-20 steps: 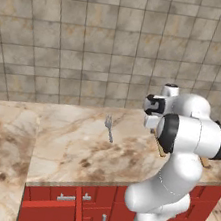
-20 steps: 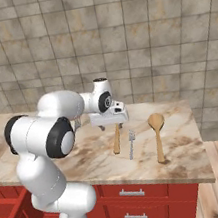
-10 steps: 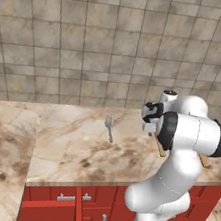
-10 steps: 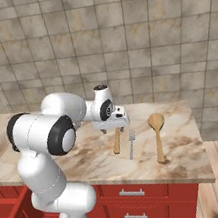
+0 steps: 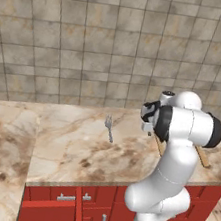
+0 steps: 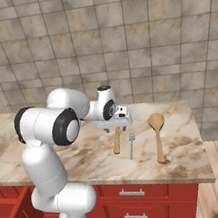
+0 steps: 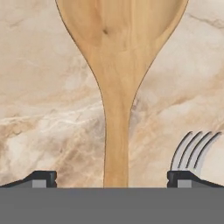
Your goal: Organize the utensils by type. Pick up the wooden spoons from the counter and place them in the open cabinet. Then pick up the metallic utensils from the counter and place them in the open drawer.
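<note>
In the hand view a wooden spoon point(image 7: 117, 87) runs down the middle of the frame, its bowl at the top edge and its handle dropping straight between the two fingers point(image 7: 41, 178), which sit wide apart at the lower left and lower right corners with nothing held. Beside the right finger, the tines of a metal fork point(image 7: 192, 151) fan upward on the marbled worktop point(image 7: 39, 96). In the right base view the gripper point(image 6: 115, 126) hangs just above that spoon's handle at the centre of the frame; the fork point(image 6: 131, 143) lies just right of it, and a second wooden spoon point(image 6: 158, 135) lies farther right, bowl toward the tiled wall point(image 6: 133, 35). In the left base view another fork point(image 5: 109, 127) lies alone mid-frame on the worktop, left of the arm, above red drawer fronts point(image 5: 62, 203).
</note>
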